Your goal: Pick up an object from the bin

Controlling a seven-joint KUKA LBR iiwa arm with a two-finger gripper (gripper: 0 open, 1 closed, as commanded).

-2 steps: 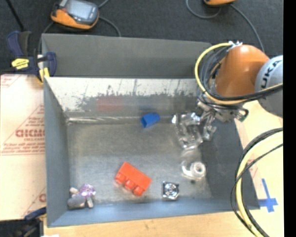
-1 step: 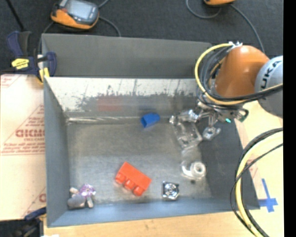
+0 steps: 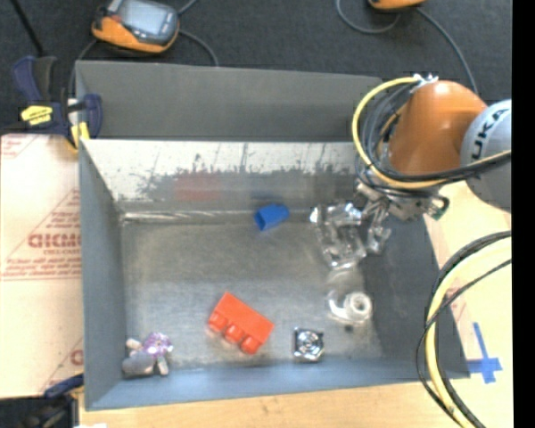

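Things are lying scattered and well apart on the floor of the grey metal bin (image 3: 223, 105). In the front left corner, a small purple and grey toy figure (image 3: 148, 353) is resting close to the front wall. To its right, near the middle of the front edge, an orange-red toy brick (image 3: 240, 324) with studs along one side is lying at a slant. Further back, about midway along the back wall and just short of it, a small blue block (image 3: 270, 216) is sitting alone. Right of the brick, close to the front wall, a small silver and black cube-like piece (image 3: 308, 344) is lying. A little further from the front wall and nearer the right wall, a white ring (image 3: 351, 308), something like a small roll, is lying on the floor.

The gripper (image 3: 343, 237) is hanging over bare floor in the right part of the bin, nearer the back wall than the front. The arm's orange cover (image 3: 428, 130) is sitting above the back right corner. The white ring is lying nearest to the gripper, just on its front-edge side and apart from it. The blue block is lying off to the gripper's left, near but clear of it. Whether the gripper is spread or closed I cannot tell, as its silvery tip is merging with the grey floor behind it.
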